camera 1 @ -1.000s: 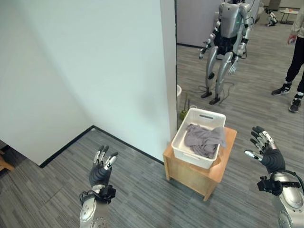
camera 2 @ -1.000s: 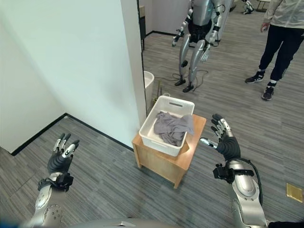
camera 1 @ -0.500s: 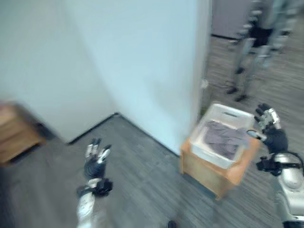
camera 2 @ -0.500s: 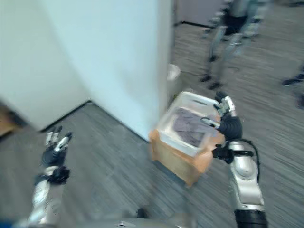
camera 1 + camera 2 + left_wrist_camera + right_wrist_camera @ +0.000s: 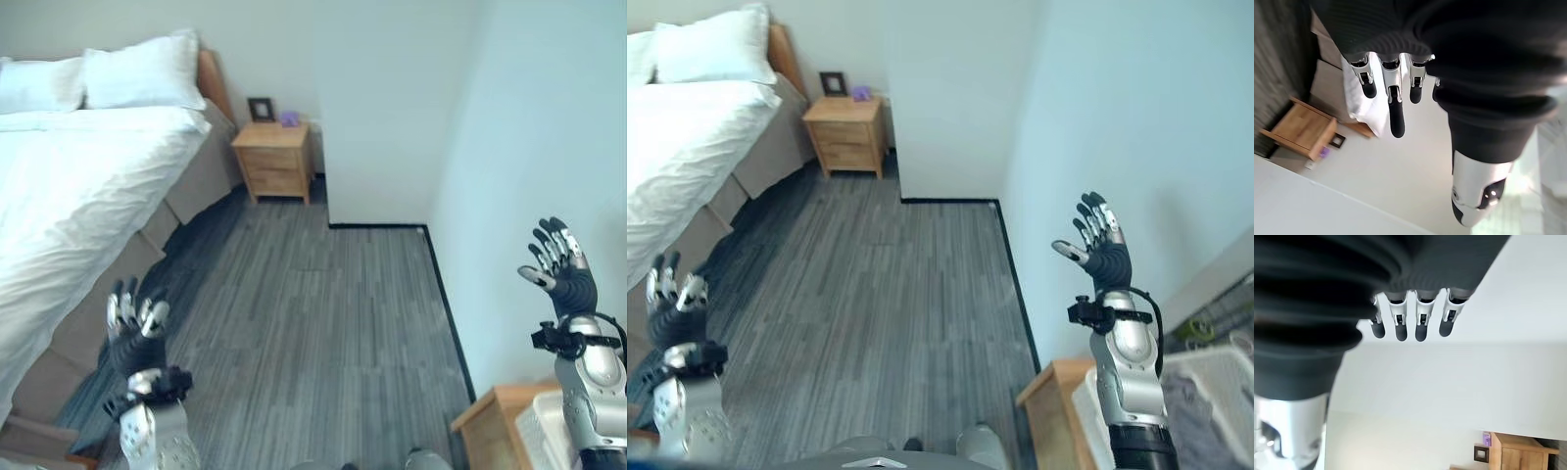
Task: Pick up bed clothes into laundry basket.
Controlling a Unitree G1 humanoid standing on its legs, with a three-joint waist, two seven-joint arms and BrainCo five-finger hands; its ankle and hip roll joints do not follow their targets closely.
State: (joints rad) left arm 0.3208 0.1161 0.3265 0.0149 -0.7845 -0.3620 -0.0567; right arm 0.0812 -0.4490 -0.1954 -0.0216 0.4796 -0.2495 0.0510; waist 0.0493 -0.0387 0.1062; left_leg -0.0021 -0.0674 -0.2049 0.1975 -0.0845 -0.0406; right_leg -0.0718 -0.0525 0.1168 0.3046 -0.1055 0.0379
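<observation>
Facing a white bed (wooden nightstand beside) on grey floor.

Open floor runs from near to the far nightstand. The bed bounds it on the left, the wall on the right.

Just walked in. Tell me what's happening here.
The robot faces a bedroom with both hands raised and open, holding nothing: left hand low near the bed, right hand up by the wall. The bed shows white sheets and pillows, with a nightstand beyond it. The basket, with grey cloth in it, sits on a wooden stand at the robot's lower right. No clothes are in hand yet.
</observation>
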